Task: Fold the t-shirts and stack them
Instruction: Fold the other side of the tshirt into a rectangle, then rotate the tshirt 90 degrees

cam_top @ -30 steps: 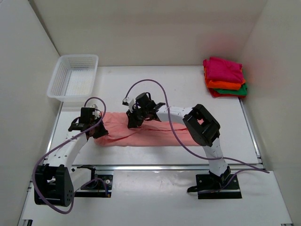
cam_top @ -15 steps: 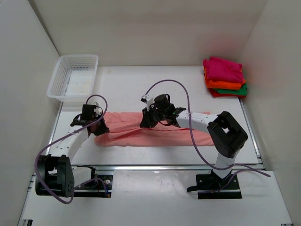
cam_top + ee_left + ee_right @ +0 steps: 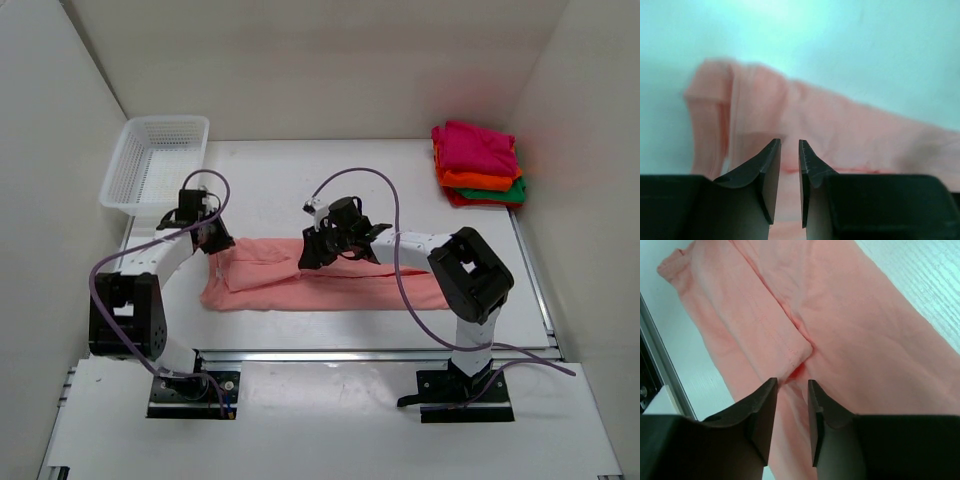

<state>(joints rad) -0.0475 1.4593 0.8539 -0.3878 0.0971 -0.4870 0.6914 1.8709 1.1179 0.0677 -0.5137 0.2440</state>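
Note:
The salmon-pink t-shirt [image 3: 380, 285] lies folded into a long strip across the middle of the table. My left gripper [image 3: 218, 243] is at the strip's far left corner; in the left wrist view [image 3: 790, 142] its jaws stand a narrow gap apart with only blurred cloth [image 3: 840, 125] showing through. My right gripper [image 3: 312, 258] hangs over the strip's middle; in the right wrist view [image 3: 792, 382] its jaws are slightly apart just above a folded hem of the shirt [image 3: 865, 315]. Magenta [image 3: 475, 147], orange [image 3: 480, 181] and green [image 3: 515, 190] shirts lie stacked at the back right.
A white mesh basket [image 3: 168, 120] stands at the back left, just behind my left arm. Purple cables loop over both arms. A metal rail [image 3: 350, 352] runs along the table's near edge. White walls close in the left, right and back sides.
My left gripper has moved from the shirt's near left edge to its far left corner. My right gripper went right along the strip, then back slightly; the strip now reaches further right.

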